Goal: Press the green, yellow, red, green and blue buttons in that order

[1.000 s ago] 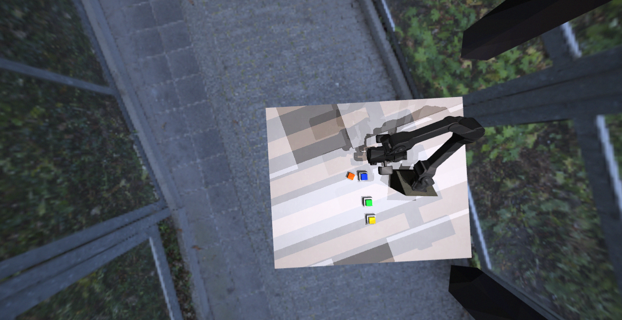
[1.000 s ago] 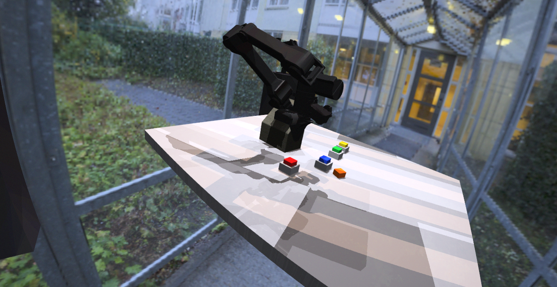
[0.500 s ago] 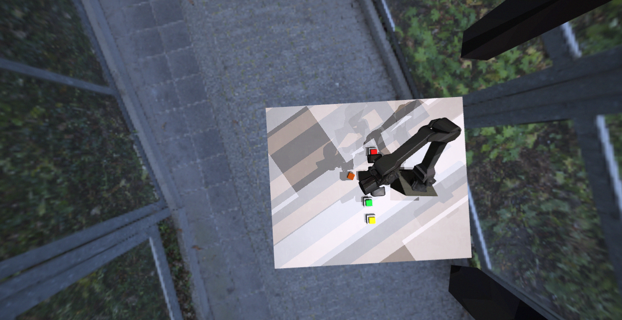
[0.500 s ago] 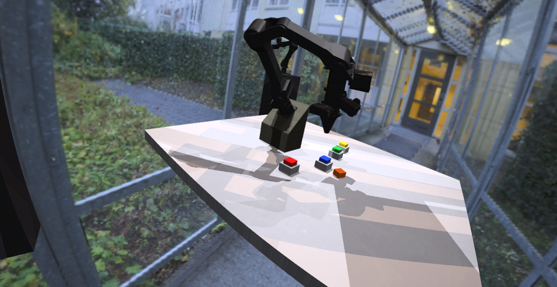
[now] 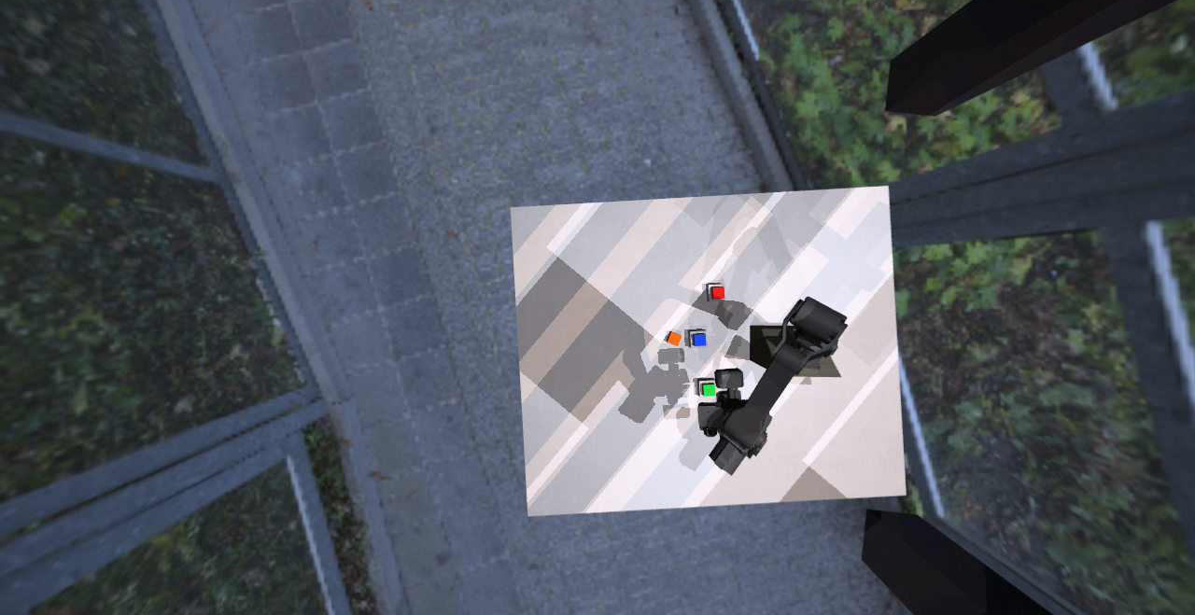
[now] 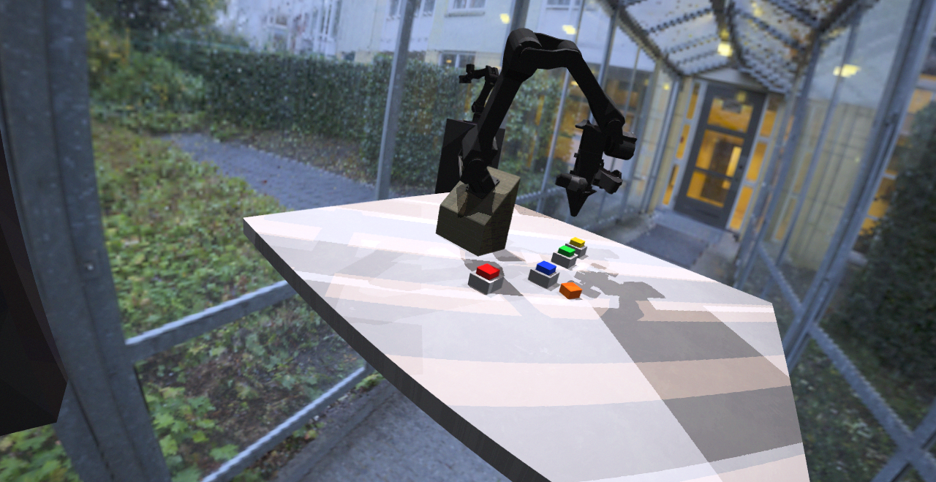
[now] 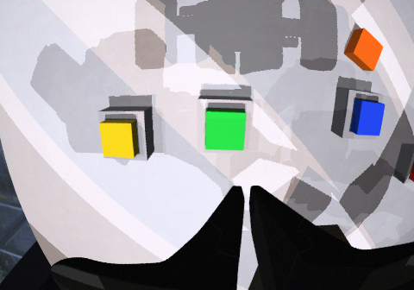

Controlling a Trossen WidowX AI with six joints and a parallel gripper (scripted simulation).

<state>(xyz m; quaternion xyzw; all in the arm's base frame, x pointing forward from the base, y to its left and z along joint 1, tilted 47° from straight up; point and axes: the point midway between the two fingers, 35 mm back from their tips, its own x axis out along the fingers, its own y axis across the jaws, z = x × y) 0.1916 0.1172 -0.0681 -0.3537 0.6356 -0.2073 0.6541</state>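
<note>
Green button (image 7: pixel 226 129) sits mid-row on the striped table (image 6: pixel 589 381), just ahead of the gripper (image 7: pixel 247 198), whose two dark fingers are drawn together on nothing and point downward. Seen from the wrist camera, the yellow button (image 7: pixel 119 138) lies at 9 o'clock from the green one, the blue button (image 7: pixel 367 117) at 3 o'clock, with an orange block (image 7: pixel 364 48) beyond it at about 2 o'clock and the red button (image 7: pixel 410 172) barely showing at the right edge. From the exterior view, the gripper (image 6: pixel 577 205) hangs in the air well above the buttons, touching none, while the arm arches over from its dark base block (image 6: pixel 477 213).
</note>
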